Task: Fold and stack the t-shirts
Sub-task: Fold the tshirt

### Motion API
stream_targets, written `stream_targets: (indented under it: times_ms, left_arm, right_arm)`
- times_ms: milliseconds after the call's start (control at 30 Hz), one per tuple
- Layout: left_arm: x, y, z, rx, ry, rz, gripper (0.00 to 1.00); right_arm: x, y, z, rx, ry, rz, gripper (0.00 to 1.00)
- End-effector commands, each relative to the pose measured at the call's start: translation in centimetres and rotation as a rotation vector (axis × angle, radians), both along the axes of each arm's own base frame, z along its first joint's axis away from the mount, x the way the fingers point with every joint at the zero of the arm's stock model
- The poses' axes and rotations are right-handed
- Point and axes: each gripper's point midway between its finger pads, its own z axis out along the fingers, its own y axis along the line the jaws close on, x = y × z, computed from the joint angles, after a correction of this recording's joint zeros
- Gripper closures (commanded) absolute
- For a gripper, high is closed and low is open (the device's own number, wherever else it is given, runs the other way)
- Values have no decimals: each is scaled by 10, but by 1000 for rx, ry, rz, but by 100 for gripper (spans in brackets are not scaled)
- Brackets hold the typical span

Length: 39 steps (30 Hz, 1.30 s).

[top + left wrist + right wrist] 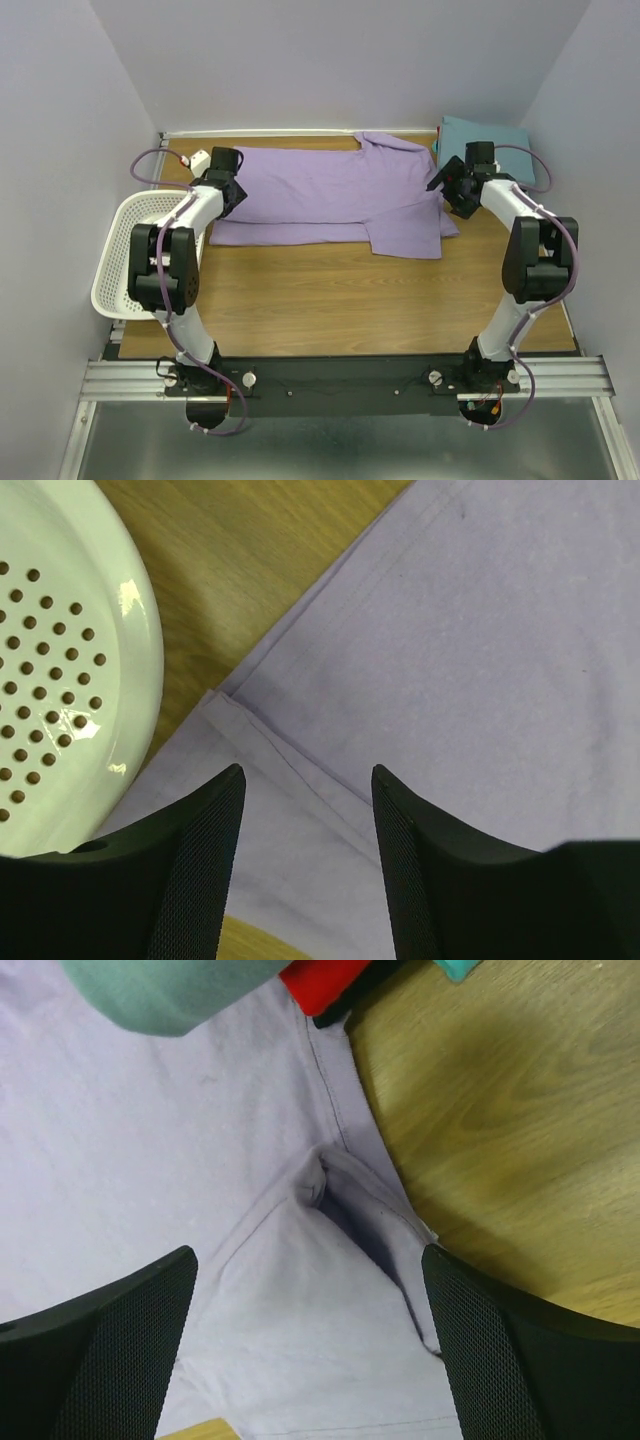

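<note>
Tip: left gripper [307,775] and right gripper [308,1255] are hovering spread wide over the lavender t-shirt [320,190], so neither is pinching any layers yet.

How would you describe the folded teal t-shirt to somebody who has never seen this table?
Start from the wooden table and go to its far right corner. There lies the teal t-shirt, folded into a rectangle. Its neighbour, the lavender t-shirt, is much larger and spread out, so the small blue-green fold stands out.
</note>
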Motion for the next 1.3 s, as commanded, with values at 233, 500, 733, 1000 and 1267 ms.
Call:
stream_targets:
  times_ms: [233,500,733,1000,1267]
  left_arm:
    - [-31,-55,15,-68,-71,-145,41]
    - [-55,-87,-21,-127,-19,-192,43]
    - [-58,-90,-20,-136,-21,-207,44]
    - [-59,-94,-21,-150,-18,-223,44]
    - [-56,-94,-19,-145,-22,-231,44]
  right_arm:
    - [-69,-3,14,-55,-35,10,5]
    - [-131,8,-27,-68,60,29,20]
    - [-145,6,-45,-79,103,23,40]
    - [-135,14,-60,-65,124,31,61]
    - [-110,24,-44,-36,69,53,96]
